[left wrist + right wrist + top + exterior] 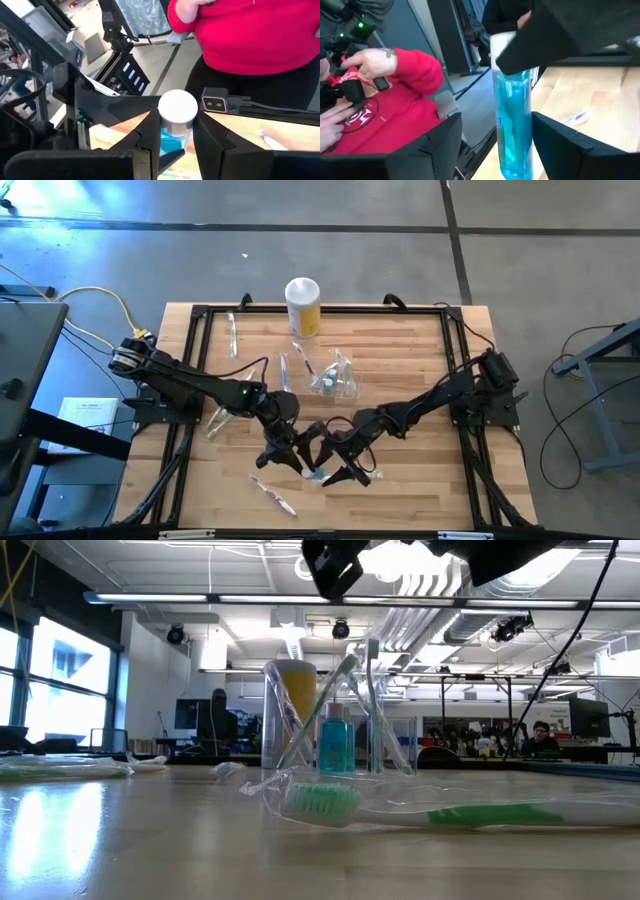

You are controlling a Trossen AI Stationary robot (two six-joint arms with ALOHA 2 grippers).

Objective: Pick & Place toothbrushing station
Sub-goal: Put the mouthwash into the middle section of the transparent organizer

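A small blue bottle (512,115) with a white cap (177,106) hangs over the table's near middle (315,475), and my left gripper (177,122) is shut on it. My right gripper (495,125) is open, one finger on each side of the bottle's lower half. Farther back, the clear holder (335,375) stands on the table with a green toothbrush and a small bottle in it (335,735). A wrapped green toothbrush (420,810) lies flat near the front edge. My left gripper pinches the white cap (172,134) between its two fingers, coming nearly level from the table's left. The bottle is lifted clear and stands about upright, cap up, its lower part hanging below the fingers (512,155). Whether my right gripper touches the bottle, I cannot tell.
A white-topped yellow canister (303,305) stands at the far edge. Wrapped toothbrushes lie about: a pink one (272,493) near the front, others at the left (218,423) and far left (232,335). A person in a red top (250,35) stands past the table's near edge.
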